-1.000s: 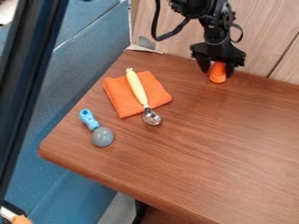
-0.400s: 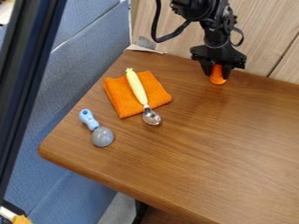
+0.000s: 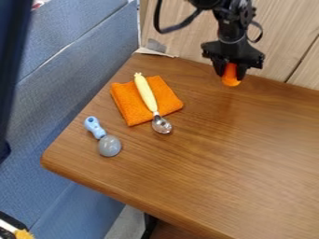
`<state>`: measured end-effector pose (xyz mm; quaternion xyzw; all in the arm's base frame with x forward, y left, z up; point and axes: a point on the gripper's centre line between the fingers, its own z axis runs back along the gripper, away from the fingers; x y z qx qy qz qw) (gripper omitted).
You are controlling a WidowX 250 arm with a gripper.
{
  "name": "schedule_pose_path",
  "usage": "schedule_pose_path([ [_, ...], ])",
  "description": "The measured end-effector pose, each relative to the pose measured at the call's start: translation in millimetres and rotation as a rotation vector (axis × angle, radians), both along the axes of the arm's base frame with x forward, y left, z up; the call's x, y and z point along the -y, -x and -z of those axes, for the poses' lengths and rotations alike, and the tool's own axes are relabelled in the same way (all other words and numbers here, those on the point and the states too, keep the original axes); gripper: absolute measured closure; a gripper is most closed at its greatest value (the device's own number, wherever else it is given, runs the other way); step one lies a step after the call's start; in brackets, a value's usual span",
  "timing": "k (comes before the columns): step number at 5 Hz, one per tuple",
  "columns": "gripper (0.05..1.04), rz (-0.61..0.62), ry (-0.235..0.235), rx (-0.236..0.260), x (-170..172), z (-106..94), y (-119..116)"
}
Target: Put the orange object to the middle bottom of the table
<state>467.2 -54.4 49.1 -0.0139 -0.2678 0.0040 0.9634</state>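
I had my two fingers (image 3: 230, 74) closed around one orange object (image 3: 230, 81), its single rounded end poking out between the tips. From the centre of the view, that lone object was between 1 and 2 o'clock, by the far edge of the one wooden desk (image 3: 218, 163); whether it touched the desktop, I could not tell. Above my grip, my one black arm (image 3: 232, 35) reached out of the view near 1 o'clock, with two loops of black cable (image 3: 167, 28), one on each side.

I counted two spoons on the desk side of things. One was a metal spoon with a yellow handle (image 3: 146, 93), its handle pointing to 11 o'clock and lying across one folded orange cloth (image 3: 128, 105), its bowl past the cloth's 5 o'clock side. The second was a spoon with a blue handle (image 3: 93, 126), near 9 o'clock, its one grey rounded bowl toward 8, apart from the cloth and close to the desk's one visible rounded corner. So one cloth, two spoons and one held object made four things.

Near 12 o'clock, one scrap of paper (image 3: 154, 51) was at the desk's far edge, beside the pale wood panelling (image 3: 283, 32). Blue upholstery (image 3: 68, 74) ran from 7 to 11 o'clock, with one dark post (image 3: 12, 56) in front of it at 10.
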Motion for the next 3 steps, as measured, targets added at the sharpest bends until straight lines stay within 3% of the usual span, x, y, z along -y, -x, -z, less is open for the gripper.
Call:
schedule_pose_path([
  [1, 0.588, 0.053, 0.036, 0.048, 5, -25.8, 33],
  [2, 0.588, 0.084, 0.038, 0.047, 3, -29.1, 67],
  [3, 0.588, 0.109, 0.023, 0.005, -1, -20.5, 107],
])
